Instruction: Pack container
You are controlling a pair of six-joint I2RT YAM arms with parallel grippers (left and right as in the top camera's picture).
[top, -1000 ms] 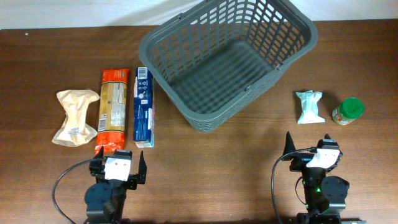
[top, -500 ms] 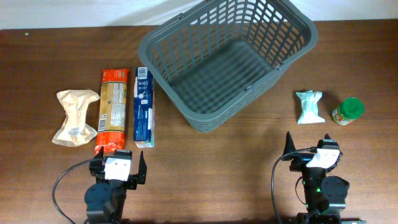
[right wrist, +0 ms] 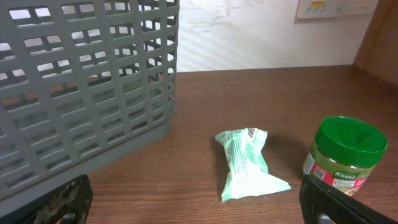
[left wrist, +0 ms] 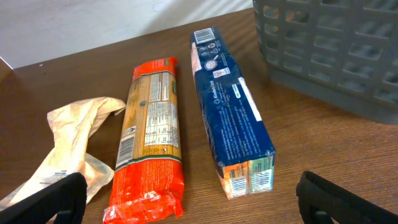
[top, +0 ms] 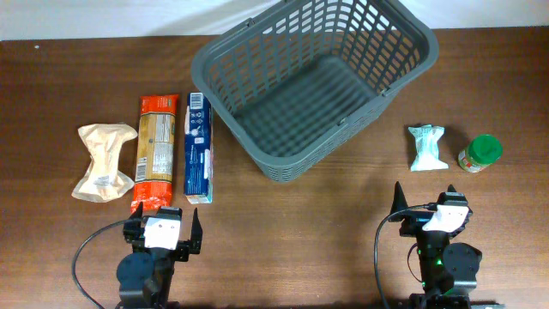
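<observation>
The dark grey mesh basket (top: 313,77) stands empty at the table's back centre; its wall shows in the left wrist view (left wrist: 329,50) and the right wrist view (right wrist: 81,93). Left of it lie a beige packet (top: 105,161), an orange-red bag (top: 154,153) and a blue box (top: 198,148). Right of it lie a pale green packet (top: 426,148) and a green-lidded jar (top: 479,154). My left gripper (top: 163,233) is open and empty, just in front of the bag and box. My right gripper (top: 429,215) is open and empty, in front of the green packet.
The wooden table (top: 292,223) runs to a white wall at the back. In the left wrist view the bag (left wrist: 149,137) and box (left wrist: 230,106) lie side by side. In the right wrist view the jar (right wrist: 345,155) stands right of the packet (right wrist: 249,163).
</observation>
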